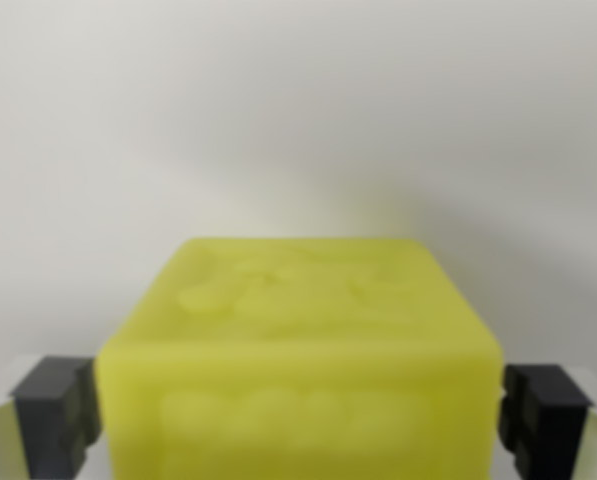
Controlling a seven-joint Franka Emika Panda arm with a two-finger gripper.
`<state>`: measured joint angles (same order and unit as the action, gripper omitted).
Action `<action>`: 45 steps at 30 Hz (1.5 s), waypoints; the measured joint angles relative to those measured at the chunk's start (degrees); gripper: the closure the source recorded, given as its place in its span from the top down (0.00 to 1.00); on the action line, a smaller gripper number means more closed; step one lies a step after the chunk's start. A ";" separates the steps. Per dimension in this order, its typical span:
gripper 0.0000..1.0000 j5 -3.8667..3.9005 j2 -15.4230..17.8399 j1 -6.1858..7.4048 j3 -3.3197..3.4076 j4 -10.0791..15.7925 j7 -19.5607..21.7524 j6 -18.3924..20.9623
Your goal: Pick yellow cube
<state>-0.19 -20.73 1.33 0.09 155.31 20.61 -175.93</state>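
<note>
Wrist view: yellow cube (298,370) sits between the fingers (53,415), which appear pressed against both its sides. Grasp judged made; lifting clear of the pale surface (298,120) not confirmed.

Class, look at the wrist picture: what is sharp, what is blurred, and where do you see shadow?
Wrist view: the yellow cube is soft and out of focus, its raised markings smeared; the dark fingers beside it are a little crisper; a faint grey shadow spreads on the pale surface behind the cube; no glare.
</note>
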 joint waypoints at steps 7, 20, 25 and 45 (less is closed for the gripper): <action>0.00 -0.74 -0.25 0.28 0.08 -0.07 -0.63 -0.21; 0.00 -0.50 3.49 0.28 0.15 0.93 -0.42 2.50; 0.00 -0.29 5.31 0.20 0.14 1.38 -0.26 3.86; 0.00 0.03 12.41 0.11 0.11 2.74 -0.02 9.61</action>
<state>-0.17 -8.32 1.44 0.20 158.05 20.59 -166.32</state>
